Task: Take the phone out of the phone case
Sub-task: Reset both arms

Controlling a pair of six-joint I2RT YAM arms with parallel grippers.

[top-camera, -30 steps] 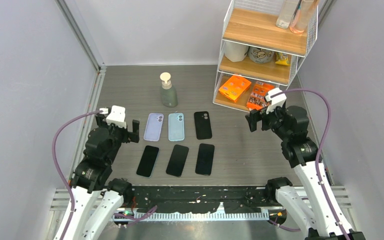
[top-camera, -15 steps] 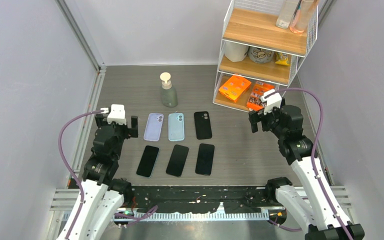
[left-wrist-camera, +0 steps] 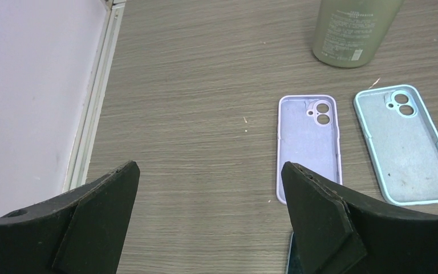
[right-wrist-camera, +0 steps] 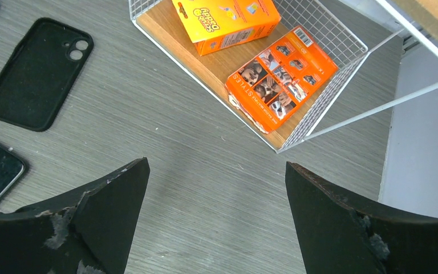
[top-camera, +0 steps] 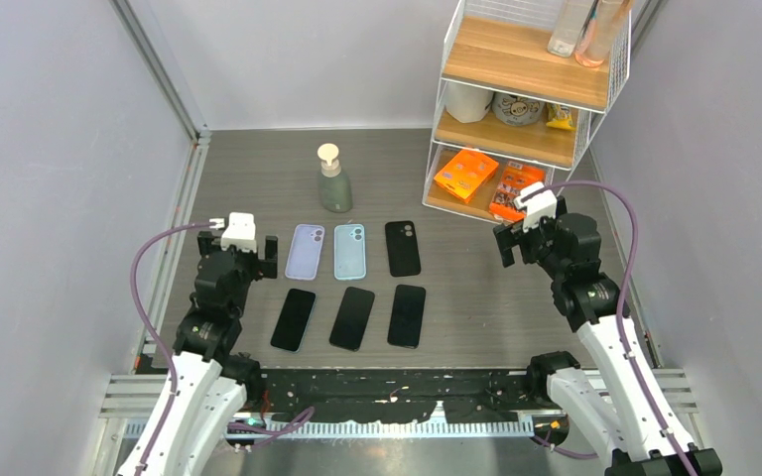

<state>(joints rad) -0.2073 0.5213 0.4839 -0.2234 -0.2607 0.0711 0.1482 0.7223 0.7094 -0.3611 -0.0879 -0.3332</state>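
- Step: looks like either the very start or the tail end. Neither arm is working on anything.
- L fingers (left-wrist-camera: 91, 225) spread wide, holding nothing, hovering over bare bench (top-camera: 476, 297) left of the lilac case (top-camera: 305, 251).
- R fingers (right-wrist-camera: 105, 214) also wide apart and empty, up over the right side, near the wire rack (top-camera: 531, 89).
- Far row: lilac case, lt-blue case (top-camera: 349, 252), black case (top-camera: 402, 248). All three lie inner side up, no phone inside.
- Near row: 3 phones, screens up, one below each case.
- Left phone (top-camera: 293, 319) shows a blue rim. Can't tell if that's a thin case or its own frame. Mid phone (top-camera: 352, 318) and right phone (top-camera: 407, 315) look bare.
- If the left phone is cased, it's the job. L arm is closest and must come down and nearer.
- Phone lies flat, so prob needs an edge pinch or the R arm to steady it.
- In the way: mid phone sits close on its right and the lilac case just beyond it, so the gaps are tight.
- Soap bottle (top-camera: 334, 180) and orange boxes (top-camera: 466, 174) stand well clear.
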